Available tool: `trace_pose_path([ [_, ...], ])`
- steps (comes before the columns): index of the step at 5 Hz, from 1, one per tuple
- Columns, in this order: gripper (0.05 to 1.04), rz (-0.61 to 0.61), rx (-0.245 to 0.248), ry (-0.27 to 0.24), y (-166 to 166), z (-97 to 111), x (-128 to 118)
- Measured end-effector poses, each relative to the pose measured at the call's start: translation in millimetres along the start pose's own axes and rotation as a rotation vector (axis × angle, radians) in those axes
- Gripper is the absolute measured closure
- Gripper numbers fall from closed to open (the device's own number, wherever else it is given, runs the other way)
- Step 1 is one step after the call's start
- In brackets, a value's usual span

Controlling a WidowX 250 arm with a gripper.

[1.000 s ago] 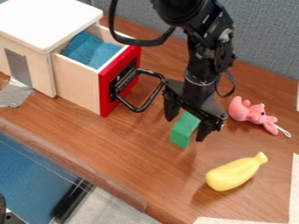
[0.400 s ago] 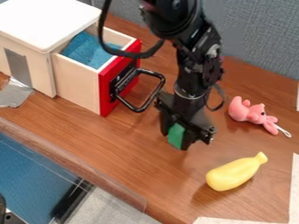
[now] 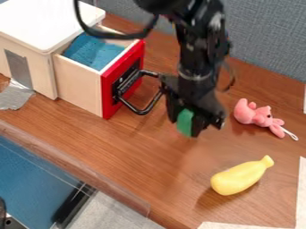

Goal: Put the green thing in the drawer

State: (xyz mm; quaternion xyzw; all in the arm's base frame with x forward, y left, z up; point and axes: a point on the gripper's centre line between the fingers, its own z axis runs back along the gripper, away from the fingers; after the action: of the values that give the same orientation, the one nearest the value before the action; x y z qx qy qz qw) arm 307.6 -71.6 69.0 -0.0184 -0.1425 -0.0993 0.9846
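Gripper point(image 3: 186, 127) and block point(image 3: 184, 122) have moved together since the last frame, up the view, and we read that as a lift off the table point(image 3: 140, 154). We see the block between the two black fingers, one on each side, its lower end poking out beneath them. Gripper is closed on it, as far as we can make out. Block is plain green, straight-edged and longer than wide, standing roughly upright with a slight lean; the fingers hide part of it.

We place it outside the drawer point(image 3: 81, 87), in front of the red face and to the handle's point(image 3: 142, 111) right in our view. A second back, we note the fingers stood wider apart around it.

Drawer stays pulled out, blue cloth point(image 3: 94, 51) inside. Pink toy point(image 3: 254, 114) and yellow toy point(image 3: 238, 178) lie where they were, right of the block and nearer us, respectively.
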Motion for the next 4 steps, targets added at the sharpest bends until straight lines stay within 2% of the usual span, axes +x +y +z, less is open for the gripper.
trace_pose_path([
  [1,0.512,0.018,-0.018,-0.046,5,31,3],
  [2,0.512,0.057,-0.038,-0.063,19,56,5],
  [4,0.512,0.153,-0.011,-0.069,70,80,-4],
])
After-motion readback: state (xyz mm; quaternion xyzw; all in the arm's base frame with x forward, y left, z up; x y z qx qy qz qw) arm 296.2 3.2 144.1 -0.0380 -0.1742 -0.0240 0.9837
